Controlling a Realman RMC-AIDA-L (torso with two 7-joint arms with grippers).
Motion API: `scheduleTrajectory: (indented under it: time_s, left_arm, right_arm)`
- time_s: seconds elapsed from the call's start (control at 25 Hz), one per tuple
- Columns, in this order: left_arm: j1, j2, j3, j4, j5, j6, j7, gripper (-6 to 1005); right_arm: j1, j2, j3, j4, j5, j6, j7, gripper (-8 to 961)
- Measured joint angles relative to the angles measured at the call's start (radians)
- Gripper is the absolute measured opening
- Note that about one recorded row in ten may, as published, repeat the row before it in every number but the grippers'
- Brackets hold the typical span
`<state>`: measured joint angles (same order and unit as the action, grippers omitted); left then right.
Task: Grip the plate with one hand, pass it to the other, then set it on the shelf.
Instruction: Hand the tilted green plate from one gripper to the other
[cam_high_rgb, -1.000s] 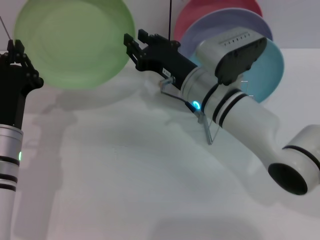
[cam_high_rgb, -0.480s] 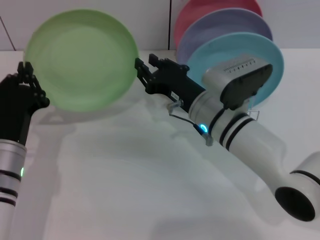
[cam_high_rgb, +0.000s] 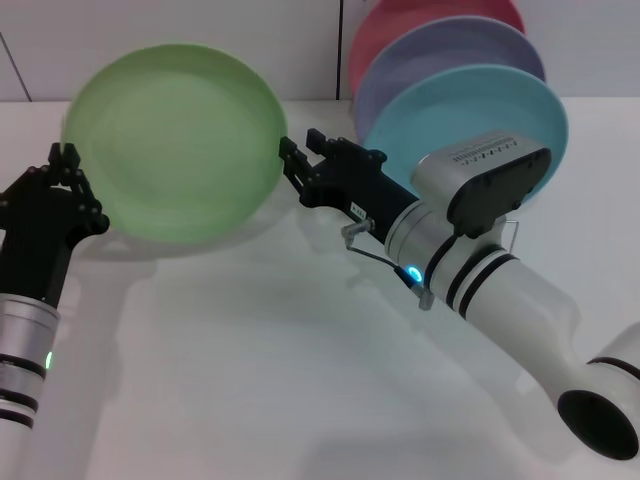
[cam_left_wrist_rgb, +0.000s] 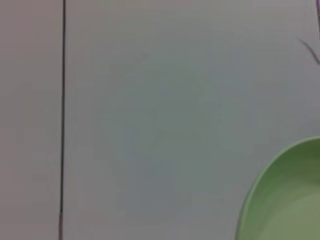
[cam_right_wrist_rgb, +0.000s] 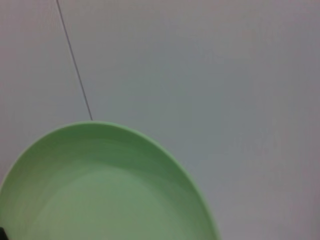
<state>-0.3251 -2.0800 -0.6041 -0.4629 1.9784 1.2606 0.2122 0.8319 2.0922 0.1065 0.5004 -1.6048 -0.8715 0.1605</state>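
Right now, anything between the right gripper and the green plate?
Nothing visible. The right gripper sits just beside the rim of the green plate, which the left gripper holds at the opposite edge, with no visible gap.

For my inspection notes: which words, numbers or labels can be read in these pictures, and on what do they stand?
No text can be read.
A small white label on the right claw housing: too small to read.
The green plate, the turquoise plate and the left claw: no markings visible.
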Motion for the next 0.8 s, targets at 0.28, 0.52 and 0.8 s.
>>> scheduleTrajectory:
  time_s: [0.28,0.52,0.8]
  left_arm:
    - [-0.016,0.000,0.014,-0.004,0.000,-0.019,0.009,33]
    - [-0.026,0.000,0.021,-0.005,0.000,-0.027,0.010,33]
    - [-0.031,0.000,0.023,-0.002,0.000,-0.035,0.010,33]
  right_arm:
    - [-0.004,0.000,0.000,0.005,-0.001,0.022,0.000,348]
    - [-0.015,0.000,0.009,0.007,-0.001,0.022,0.000,349]
    - [-0.025,0.000,0.012,0.007,-0.001,0.023,0.000,349]
